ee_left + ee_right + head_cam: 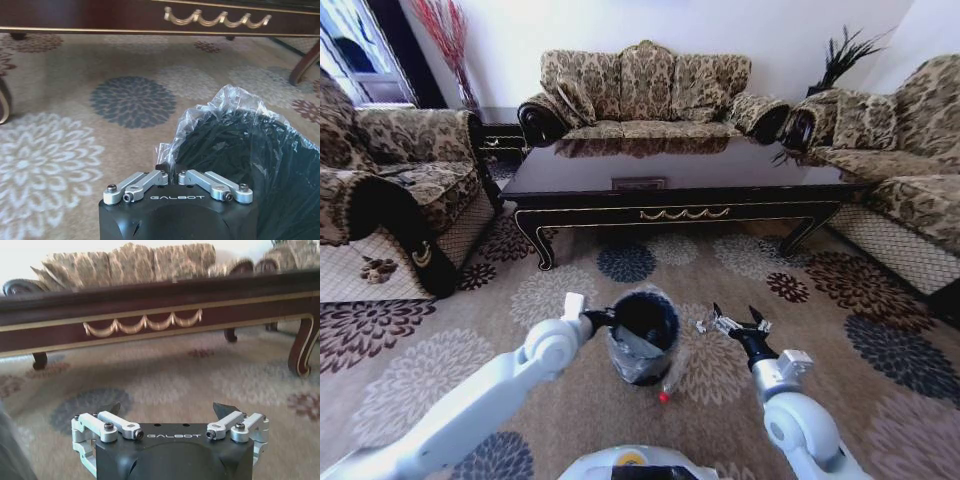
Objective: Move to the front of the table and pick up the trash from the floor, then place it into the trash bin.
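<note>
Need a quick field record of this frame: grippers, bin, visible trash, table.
left gripper: shut on the rim of the small round black trash bin lined with shiny plastic bag, bin held tilted
right gripper: open, holding nothing, beside the bin on its right, above the carpet
trash: clear plastic bottle with red cap lying on the floral beige carpet just under the bin
table: large glossy dark wood coffee table with gold scroll trim, ahead of both grippers
surroundings: patterned sofas on three sides
</note>
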Robot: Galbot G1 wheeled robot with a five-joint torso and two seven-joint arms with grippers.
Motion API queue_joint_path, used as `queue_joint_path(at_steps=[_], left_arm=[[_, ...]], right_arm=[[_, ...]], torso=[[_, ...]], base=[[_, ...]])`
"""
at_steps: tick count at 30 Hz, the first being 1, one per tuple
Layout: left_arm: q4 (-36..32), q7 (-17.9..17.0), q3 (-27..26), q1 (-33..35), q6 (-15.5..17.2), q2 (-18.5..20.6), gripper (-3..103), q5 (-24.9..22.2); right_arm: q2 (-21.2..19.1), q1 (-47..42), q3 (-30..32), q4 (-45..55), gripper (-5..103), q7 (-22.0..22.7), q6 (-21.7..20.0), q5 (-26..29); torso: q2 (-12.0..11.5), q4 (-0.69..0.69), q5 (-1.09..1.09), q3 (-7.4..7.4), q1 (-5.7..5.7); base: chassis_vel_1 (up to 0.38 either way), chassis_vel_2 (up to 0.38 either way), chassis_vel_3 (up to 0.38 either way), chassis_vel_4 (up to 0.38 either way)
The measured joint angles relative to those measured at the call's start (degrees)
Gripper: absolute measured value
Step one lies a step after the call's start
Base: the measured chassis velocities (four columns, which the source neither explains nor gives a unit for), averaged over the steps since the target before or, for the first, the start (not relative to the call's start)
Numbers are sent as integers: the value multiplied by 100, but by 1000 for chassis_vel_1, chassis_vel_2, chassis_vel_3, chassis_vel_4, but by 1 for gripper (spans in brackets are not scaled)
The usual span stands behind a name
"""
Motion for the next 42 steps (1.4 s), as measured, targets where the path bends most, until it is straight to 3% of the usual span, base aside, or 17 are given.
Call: queue_joint_path(at_steps=[12, 29, 42], left_arm=[[-259, 108, -1023, 690, -65, 414, 3, -165], [-566, 391, -2534, 2008, -101, 729, 3, -165], [-765, 432, -2735, 2462, -118, 602, 3, 6]], right_arm=[[272, 663, -715, -1571, 100, -56, -40, -113], [902, 1133, -1570, -2480, 100, 333, -229, -254], [1083, 1441, -1627, -3473, 100, 484, -16, -324]], torso=[[0, -2, 1, 0, 0], [0, -1, 1, 0, 0], [0, -1, 1, 0, 0]], base=[[0, 0, 0, 0], [0, 0, 0, 0], [0, 0, 0, 0]])
